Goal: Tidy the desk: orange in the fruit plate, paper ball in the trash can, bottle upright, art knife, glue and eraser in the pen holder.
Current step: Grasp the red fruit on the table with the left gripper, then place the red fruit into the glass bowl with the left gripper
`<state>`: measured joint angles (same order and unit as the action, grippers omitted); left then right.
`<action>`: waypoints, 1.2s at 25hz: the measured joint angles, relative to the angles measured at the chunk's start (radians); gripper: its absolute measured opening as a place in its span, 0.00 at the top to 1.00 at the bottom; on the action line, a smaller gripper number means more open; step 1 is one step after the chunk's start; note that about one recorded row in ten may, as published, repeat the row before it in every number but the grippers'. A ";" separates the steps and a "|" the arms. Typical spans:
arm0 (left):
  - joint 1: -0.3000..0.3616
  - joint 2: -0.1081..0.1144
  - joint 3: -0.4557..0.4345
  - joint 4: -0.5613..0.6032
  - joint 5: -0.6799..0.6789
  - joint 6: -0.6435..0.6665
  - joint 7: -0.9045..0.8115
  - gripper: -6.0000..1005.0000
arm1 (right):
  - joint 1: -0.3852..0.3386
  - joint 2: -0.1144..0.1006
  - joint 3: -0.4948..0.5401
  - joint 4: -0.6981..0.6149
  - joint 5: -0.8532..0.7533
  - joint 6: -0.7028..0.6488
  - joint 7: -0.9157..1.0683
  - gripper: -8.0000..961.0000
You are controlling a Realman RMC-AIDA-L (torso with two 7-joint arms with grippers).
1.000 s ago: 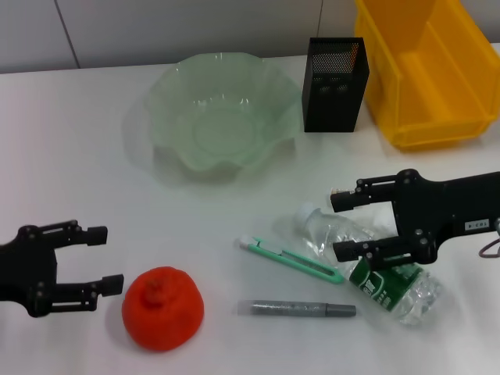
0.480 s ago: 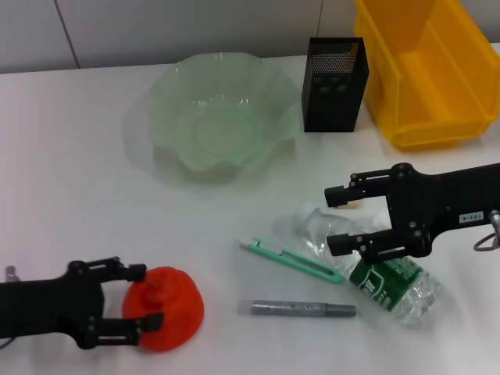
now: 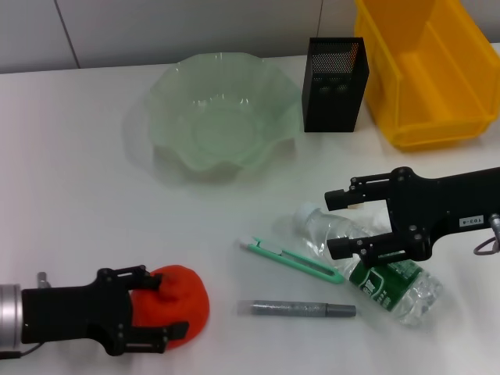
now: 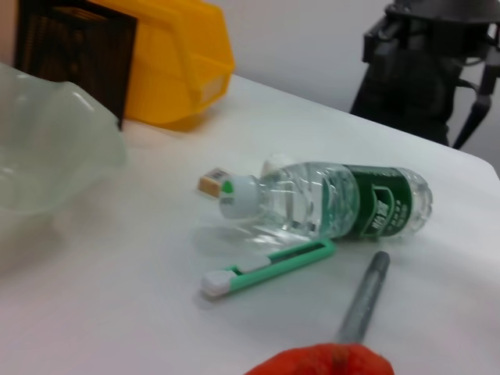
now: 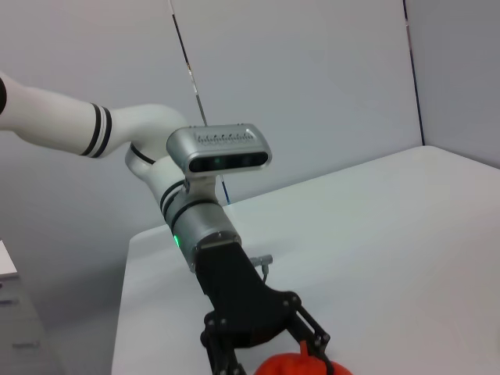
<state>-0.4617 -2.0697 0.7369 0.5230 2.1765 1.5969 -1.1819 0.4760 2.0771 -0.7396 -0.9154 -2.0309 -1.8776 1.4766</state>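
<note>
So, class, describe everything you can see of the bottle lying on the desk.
The bottle is small, clear, ridged plastic with a green label and a white cap topped green. It lies on its side on the white table, cap toward the fruit plate. The art knife lies alongside it. The right gripper hovers open above its neck.

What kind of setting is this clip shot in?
Probably a lab mock-up of an office desk: a bare white table against plain panelled walls, with a pen holder, art knife and yellow trash can.

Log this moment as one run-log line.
left hand: open around orange | right hand: open over lying bottle | plate: empty
</note>
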 joint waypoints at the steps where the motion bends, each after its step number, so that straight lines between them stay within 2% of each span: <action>1: -0.007 0.000 0.003 -0.024 0.000 -0.009 0.022 0.18 | -0.001 0.000 0.004 0.004 0.000 0.000 0.000 0.24; 8: -0.010 0.001 -0.003 -0.034 -0.001 -0.018 0.038 0.18 | -0.009 0.000 0.008 0.006 0.001 0.000 0.000 0.24; 13: -0.010 0.000 0.000 -0.034 -0.003 -0.021 0.031 0.36 | -0.016 0.000 0.008 0.006 0.003 0.000 0.000 0.24; 16: -0.009 0.000 -0.008 -0.036 -0.026 -0.021 0.028 0.59 | -0.023 0.000 0.008 0.006 0.009 -0.001 -0.003 0.24; 24: -0.007 0.008 -0.008 -0.007 -0.066 -0.013 -0.040 0.67 | -0.056 -0.005 0.014 -0.003 0.051 -0.018 -0.009 0.24; 30: -0.011 0.009 -0.023 0.147 -0.080 0.031 -0.145 0.72 | -0.086 -0.012 0.042 -0.005 0.060 -0.024 -0.023 0.24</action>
<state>-0.4723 -2.0604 0.7140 0.6699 2.0964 1.6283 -1.3265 0.3895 2.0653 -0.6978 -0.9204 -1.9711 -1.9011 1.4536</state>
